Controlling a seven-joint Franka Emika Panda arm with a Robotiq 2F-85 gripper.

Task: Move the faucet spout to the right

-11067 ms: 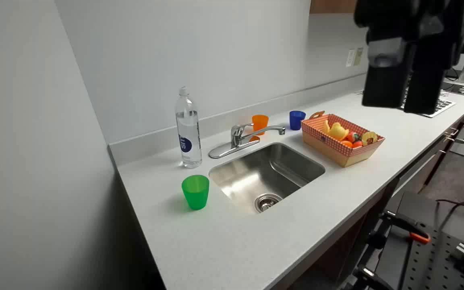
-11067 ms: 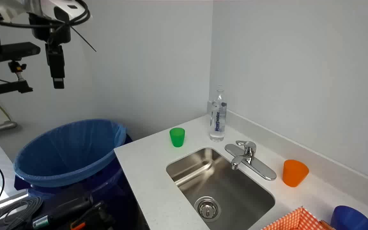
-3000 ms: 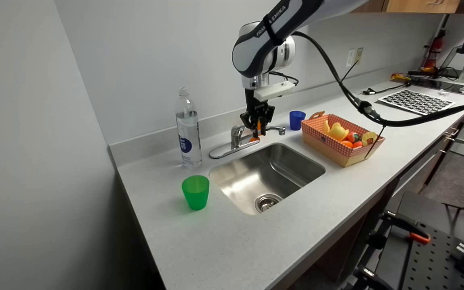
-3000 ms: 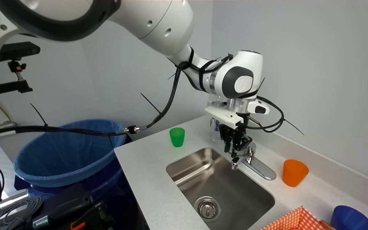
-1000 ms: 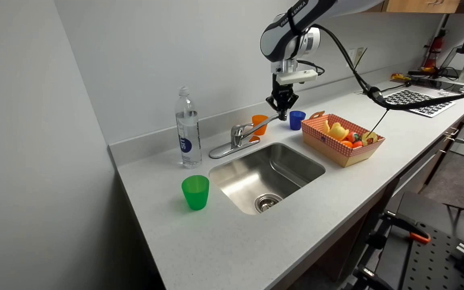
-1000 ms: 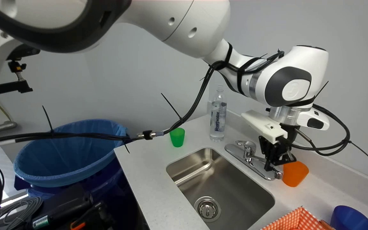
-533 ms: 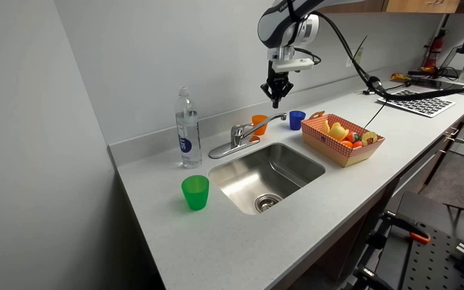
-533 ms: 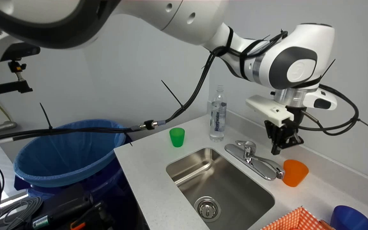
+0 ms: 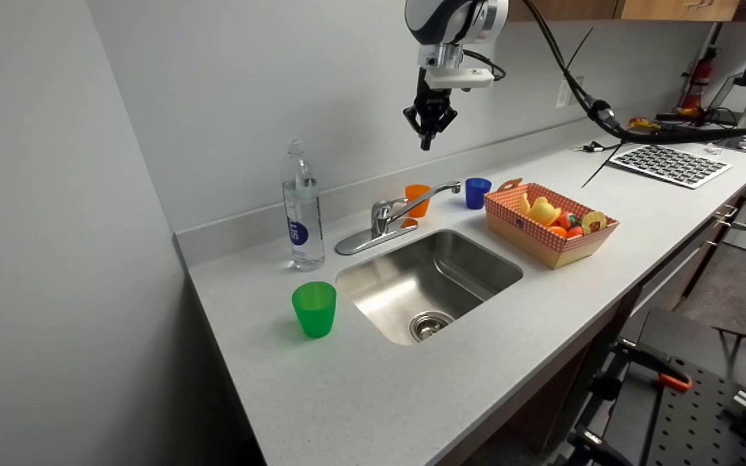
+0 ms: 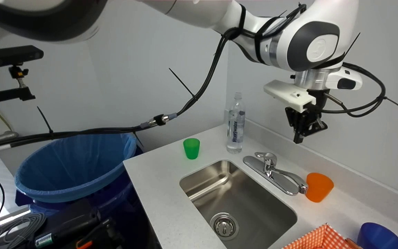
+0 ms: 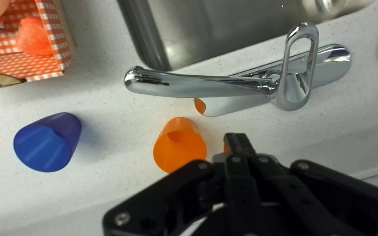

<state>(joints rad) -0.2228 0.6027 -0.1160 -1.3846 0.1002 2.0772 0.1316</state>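
Faucet spout point(image 11: 189, 86): while nothing grips it, it lies across the upper middle of the wrist view, free end to the left, near the orange cup point(image 11: 179, 147) but apart from it.
Spout's turn: judging by this pose, the push to the right looks finished, and getting the tool point(image 11: 240, 141) away seems the step in hand.
Chrome base point(image 9: 366, 239): mid-frame in an exterior view, behind the sink point(image 10: 250, 204), with the handle point(image 11: 287, 102) on top.
Tool: fingers pressed together, nothing seen between them; it hangs above the worktop point(image 9: 373, 395), well clear of the spout.
Next for the tool: probably only to rise without brushing the spout; should the turn be judged too small, a gentle sideways push with the fingers together would do.
Spout then and now: three seconds ago it reached out toward the sink with the tool down at it; half a second ago it already stood as now, the tool lower.
Around the sink: the blue cup point(image 11: 44, 147), the basket point(image 9: 528, 239), the water bottle point(image 9: 303, 226) and the green cup point(image 9: 315, 309) have kept their places in both exterior views.
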